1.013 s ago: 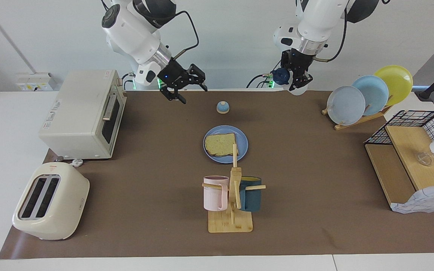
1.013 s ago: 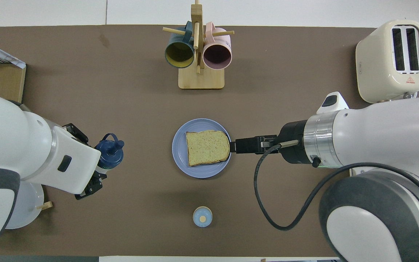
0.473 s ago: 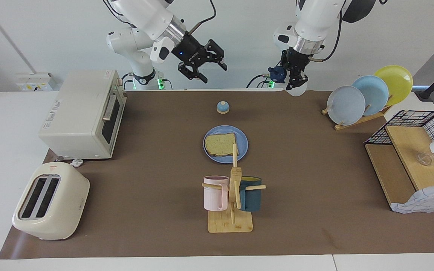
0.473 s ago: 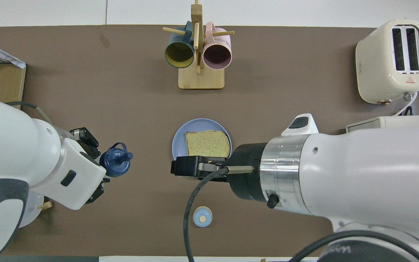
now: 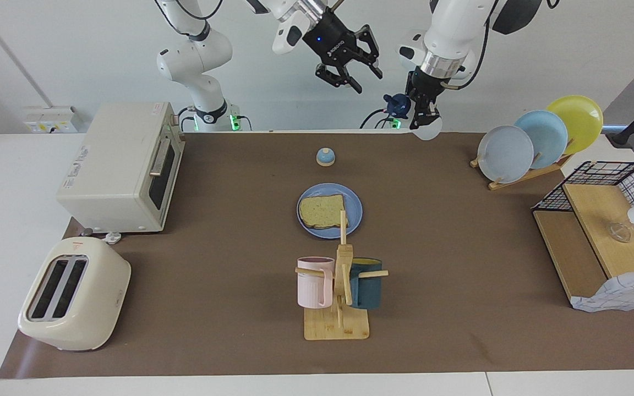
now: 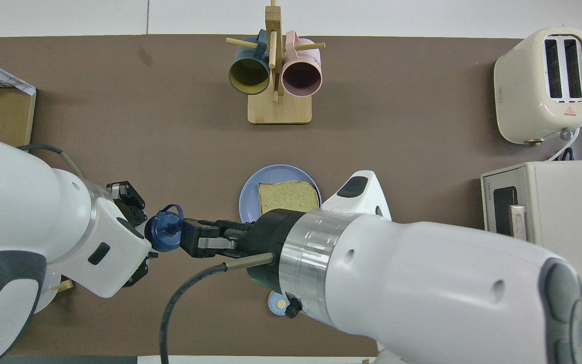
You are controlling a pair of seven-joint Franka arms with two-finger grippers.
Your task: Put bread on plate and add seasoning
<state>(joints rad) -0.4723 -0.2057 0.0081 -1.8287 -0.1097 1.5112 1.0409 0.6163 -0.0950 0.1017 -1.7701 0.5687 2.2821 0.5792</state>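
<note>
The bread (image 5: 321, 211) (image 6: 288, 197) lies flat on the blue plate (image 5: 353, 213) (image 6: 249, 200) in the middle of the mat. High above the mat's edge nearest the robots, my left gripper (image 5: 425, 113) is shut on the seasoning bottle (image 5: 427, 130). The bottle is tilted so its navy cap (image 5: 396, 104) (image 6: 163, 232) points toward the right arm's end. My right gripper (image 5: 356, 77) (image 6: 190, 237) hangs in the air close beside that cap with its fingers apart and nothing between them. In the facing view a small gap shows between it and the cap.
A blue-domed bell (image 5: 325, 157) sits between the plate and the robots. A mug tree (image 5: 339, 286) stands farther out. Toaster oven (image 5: 119, 165) and toaster (image 5: 72, 294) fill the right arm's end; a plate rack (image 5: 537, 137) and wire shelf (image 5: 603, 231) fill the left arm's.
My right gripper rose from above the plate's edge and swung across to the seasoning's cap, its fingers narrowing. My left gripper kept the bottle at about the same height and tipped its cap toward the right gripper.
</note>
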